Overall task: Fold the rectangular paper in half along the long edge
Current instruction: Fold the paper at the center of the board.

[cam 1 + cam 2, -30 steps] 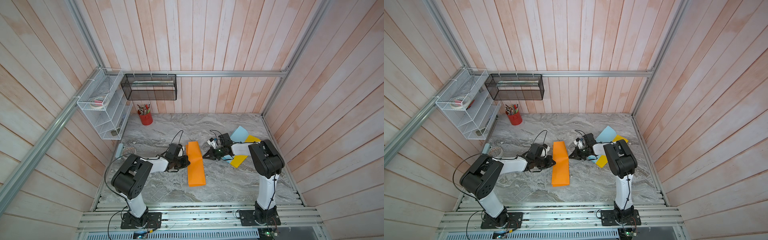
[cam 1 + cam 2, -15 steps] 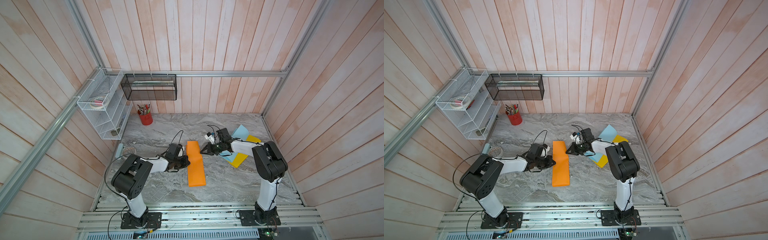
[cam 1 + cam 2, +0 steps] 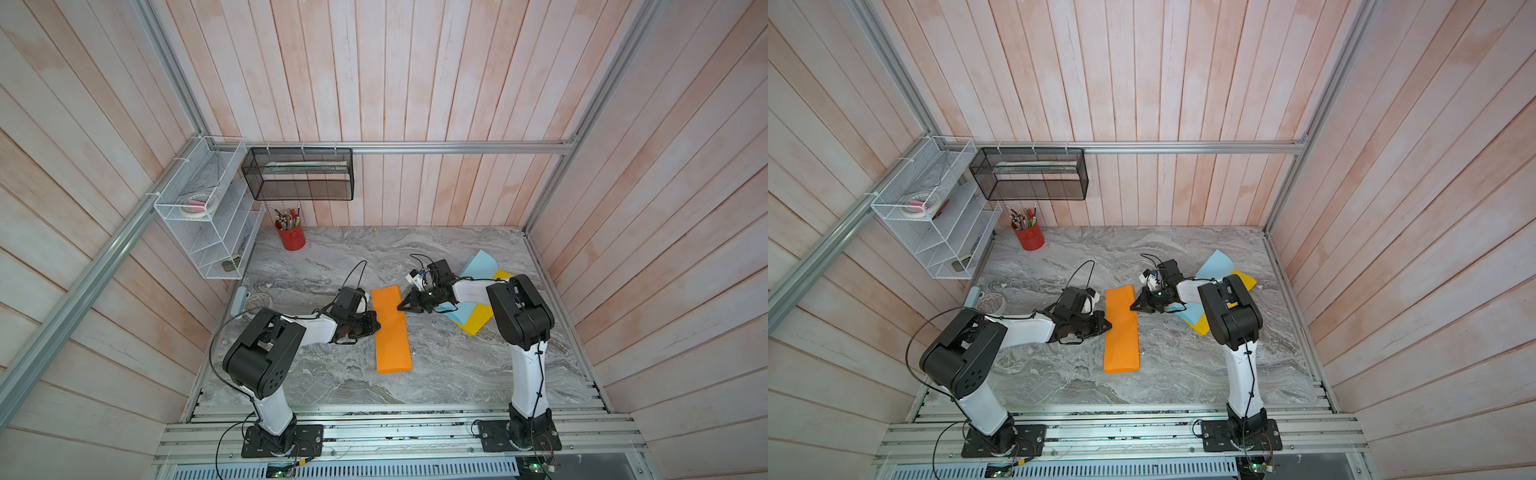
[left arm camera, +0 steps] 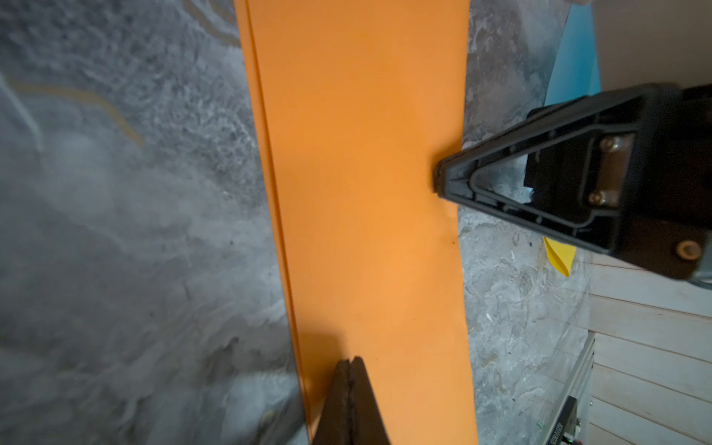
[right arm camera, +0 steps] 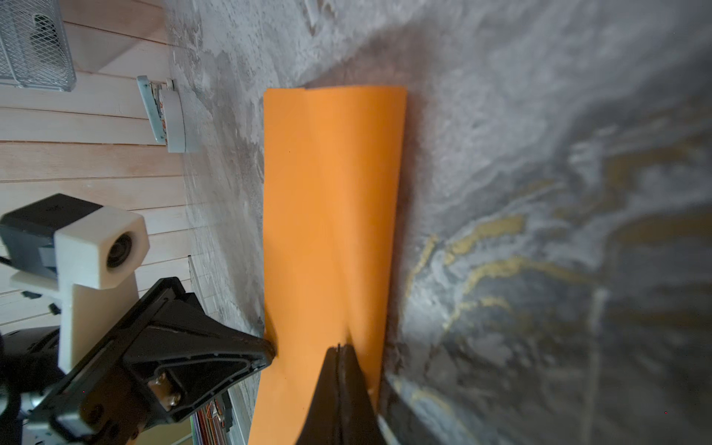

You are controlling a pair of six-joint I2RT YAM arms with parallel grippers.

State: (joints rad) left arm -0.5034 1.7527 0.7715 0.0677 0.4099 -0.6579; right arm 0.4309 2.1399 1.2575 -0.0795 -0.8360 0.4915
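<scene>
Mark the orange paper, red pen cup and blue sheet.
orange paper [image 3: 392,336], in a top view, middle of the folded strip.
red pen cup [image 3: 292,241], in a top view, front wall.
blue sheet [image 3: 481,264], in a top view, far bare part.

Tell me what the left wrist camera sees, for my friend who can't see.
A long folded orange paper lies flat on a grey marbled table. The shut left gripper rests its tip on the paper near one long edge, and the black tip of the right gripper meets the opposite edge.

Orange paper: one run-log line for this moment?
orange paper folded lengthwise, on table | left gripper shut, tip on open long edge | right gripper shut, tip on opposite edge
</scene>
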